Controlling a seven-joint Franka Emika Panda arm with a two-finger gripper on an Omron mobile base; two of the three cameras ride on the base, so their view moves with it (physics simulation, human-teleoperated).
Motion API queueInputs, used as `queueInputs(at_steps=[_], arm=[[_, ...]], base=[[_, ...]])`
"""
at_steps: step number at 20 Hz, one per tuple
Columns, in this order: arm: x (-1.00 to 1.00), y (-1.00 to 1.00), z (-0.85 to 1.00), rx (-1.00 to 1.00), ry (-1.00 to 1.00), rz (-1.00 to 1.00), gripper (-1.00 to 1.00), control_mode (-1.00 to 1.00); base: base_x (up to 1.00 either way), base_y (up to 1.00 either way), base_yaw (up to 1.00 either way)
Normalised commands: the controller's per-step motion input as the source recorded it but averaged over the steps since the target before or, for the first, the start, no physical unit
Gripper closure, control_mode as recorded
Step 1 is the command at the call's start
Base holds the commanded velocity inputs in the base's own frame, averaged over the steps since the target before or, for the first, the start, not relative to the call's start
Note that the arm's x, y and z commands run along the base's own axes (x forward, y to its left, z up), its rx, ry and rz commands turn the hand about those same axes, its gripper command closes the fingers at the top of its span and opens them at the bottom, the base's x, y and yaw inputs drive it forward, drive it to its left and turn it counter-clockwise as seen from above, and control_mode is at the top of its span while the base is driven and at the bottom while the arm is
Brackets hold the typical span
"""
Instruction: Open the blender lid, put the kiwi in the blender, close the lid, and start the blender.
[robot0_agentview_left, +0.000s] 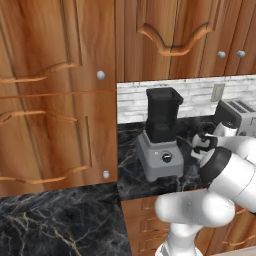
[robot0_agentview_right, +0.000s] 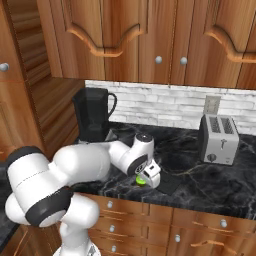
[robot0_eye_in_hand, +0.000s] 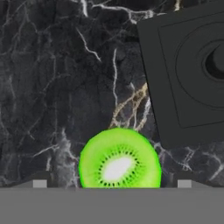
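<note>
The kiwi (robot0_eye_in_hand: 119, 159), cut face up and bright green, lies on the black marble counter (robot0_eye_in_hand: 52, 87) between my gripper's (robot0_eye_in_hand: 111, 183) two fingertips (robot0_eye_in_hand: 39, 183). The gripper is open and stands straight over the fruit, one finger on each side, with a gap to each. From the right base view the kiwi (robot0_agentview_right: 141, 180) peeks out under the hand (robot0_agentview_right: 148, 174). The blender lid (robot0_eye_in_hand: 188, 74), a flat black square, lies on the counter beside the kiwi, also seen from the base (robot0_agentview_right: 169, 184). The blender (robot0_agentview_left: 160, 145) stands at the back left, its dark jar (robot0_agentview_left: 162, 112) uncovered.
A silver slotted toaster (robot0_agentview_right: 218, 140) stands on the counter to the right, by the white brick wall with an outlet (robot0_agentview_right: 212, 105). Wooden cupboards (robot0_agentview_right: 150, 35) hang above, and a tall wooden cabinet (robot0_agentview_left: 55, 100) rises left of the blender. Drawers (robot0_agentview_right: 150, 220) run below the counter edge.
</note>
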Motion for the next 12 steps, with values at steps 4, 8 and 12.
queueInputs(at_steps=[4, 8, 12], arm=[[0.08, 0.01, -0.21, 0.00, 0.03, -0.06, -1.00, -1.00], [0.00, 0.00, -0.28, 0.00, 0.03, -0.05, -1.00, -1.00], [0.00, 0.03, -0.26, 0.00, 0.03, -0.04, -1.00, -1.00]], base=[[0.00, 0.00, 0.00], [0.00, 0.00, 0.00], [0.00, 0.00, 0.00]])
